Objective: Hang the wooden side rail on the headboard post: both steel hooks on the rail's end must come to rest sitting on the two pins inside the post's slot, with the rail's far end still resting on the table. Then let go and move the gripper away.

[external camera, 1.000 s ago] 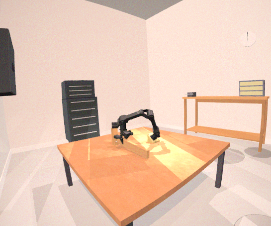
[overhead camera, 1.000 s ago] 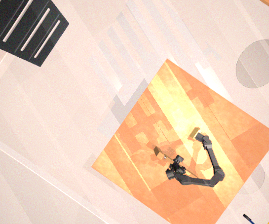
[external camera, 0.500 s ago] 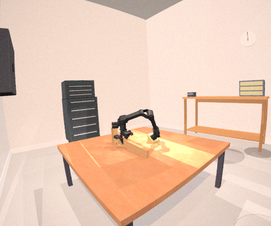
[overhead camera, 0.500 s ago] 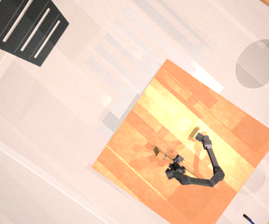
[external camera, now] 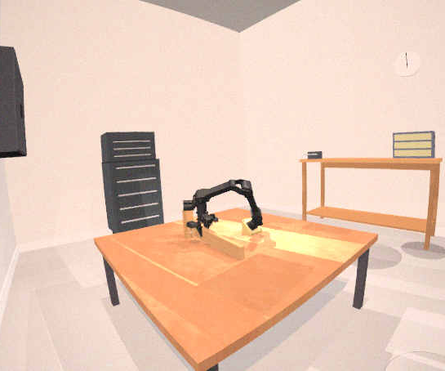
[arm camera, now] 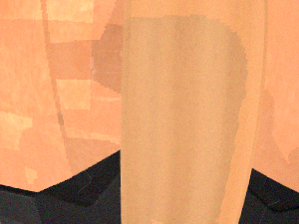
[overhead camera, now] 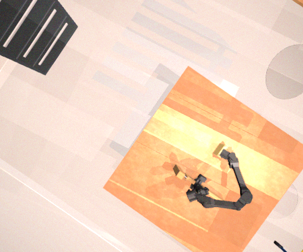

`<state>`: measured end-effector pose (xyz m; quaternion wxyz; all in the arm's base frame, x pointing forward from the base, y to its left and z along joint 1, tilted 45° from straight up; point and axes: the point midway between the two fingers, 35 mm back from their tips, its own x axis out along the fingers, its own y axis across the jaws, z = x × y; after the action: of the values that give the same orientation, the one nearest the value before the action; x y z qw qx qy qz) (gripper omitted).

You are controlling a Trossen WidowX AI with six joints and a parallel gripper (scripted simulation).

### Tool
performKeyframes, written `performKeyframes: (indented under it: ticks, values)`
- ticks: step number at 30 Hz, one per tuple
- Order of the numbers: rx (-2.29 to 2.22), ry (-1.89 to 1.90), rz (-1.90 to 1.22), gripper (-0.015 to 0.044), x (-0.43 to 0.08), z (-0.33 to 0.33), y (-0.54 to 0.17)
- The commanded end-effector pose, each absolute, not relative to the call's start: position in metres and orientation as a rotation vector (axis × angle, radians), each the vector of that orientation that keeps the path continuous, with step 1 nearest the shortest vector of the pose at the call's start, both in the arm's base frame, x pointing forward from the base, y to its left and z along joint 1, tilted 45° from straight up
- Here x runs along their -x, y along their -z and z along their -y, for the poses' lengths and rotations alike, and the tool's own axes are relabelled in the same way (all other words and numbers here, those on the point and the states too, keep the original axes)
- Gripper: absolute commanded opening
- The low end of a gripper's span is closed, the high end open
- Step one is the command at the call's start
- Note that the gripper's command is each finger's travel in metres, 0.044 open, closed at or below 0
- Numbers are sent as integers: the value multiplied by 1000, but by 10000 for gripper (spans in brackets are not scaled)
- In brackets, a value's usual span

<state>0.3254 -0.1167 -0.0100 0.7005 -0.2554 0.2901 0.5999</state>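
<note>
The wooden side rail (overhead camera: pixel 215 195) (external camera: pixel 225 244) (arm camera: pixel 184 109) stands on edge, its far end low at the table top; contact there is too small to tell. My gripper (overhead camera: pixel 199 185) (external camera: pixel 201 230) (arm camera: pixel 172 156) is shut on the rail near its post end, one black finger on each side in the wrist view. The wooden headboard post (overhead camera: pixel 180 175) (external camera: pixel 187 222) stands upright just beyond that end. Small bright metal (overhead camera: pixel 185 176) (external camera: pixel 190 234) shows between post and rail end. Whether the hooks sit on the pins inside the slot cannot be seen.
The arm's base (overhead camera: pixel 224 154) (external camera: pixel 255 224) stands behind the rail, beside a light wooden block (overhead camera: pixel 219 149) (external camera: pixel 246 226). The arm arches from there over to the rail. The table (overhead camera: pixel 233 230) (external camera: pixel 220 323) carries bright light bands and shadows.
</note>
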Motion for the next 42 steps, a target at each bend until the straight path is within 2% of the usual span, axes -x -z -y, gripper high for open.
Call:
performKeyframes:
  ticks: [1,42]
  values:
    - [575,-1327,-647,0,-325,122,9]
    - [575,-1327,-648,0,-324,124,13]
